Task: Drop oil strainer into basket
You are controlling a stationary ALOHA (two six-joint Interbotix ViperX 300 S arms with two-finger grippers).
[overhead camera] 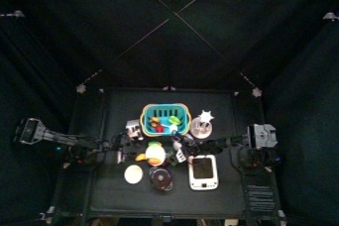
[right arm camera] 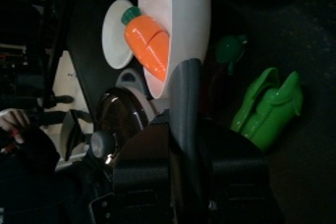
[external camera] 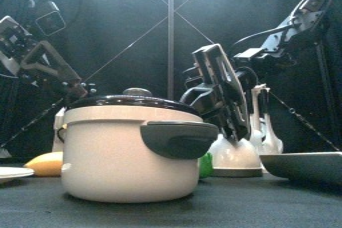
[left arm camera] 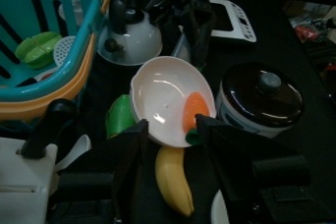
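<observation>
**Top view:** The basket (overhead camera: 163, 119) is seen at the back of the surface (overhead camera: 106, 195), with coloured items already lying in it. Little free room is left, so a piece dropped off-centre could be caught on the rim or bounced out. The left arm (overhead camera: 38, 133) is stretched in over the surface. Whether its gripper is released or clenched cannot be told.

**Front view:** The right gripper (external camera: 221, 92) is seen hanging behind the cooker (external camera: 134, 147), and the basket is hidden by it. If the load is carried low, the cooker's lid could be clipped.

**Left wrist view:** The frying pan (left arm camera: 164, 95), a white round dish-like piece with a toy carrot lying in it, is seen between the cooker and the basket, not yet over it. It appears to be pinched at its handle by the right gripper. A banana (left arm camera: 174, 179) and a green item (left arm camera: 122, 117) lie just beside it, and a white kettle (left arm camera: 132, 43) stands near the basket wall. Any of these could be swept aside by a swinging dish.

**Right wrist view:** The pan is seen edge-on, and the gripper is judged to be clenched on its dark handle. With so narrow a hold, the pan could be twisted or slipped loose during travel. A release before the basket is cleared would leave it on the surface.
</observation>
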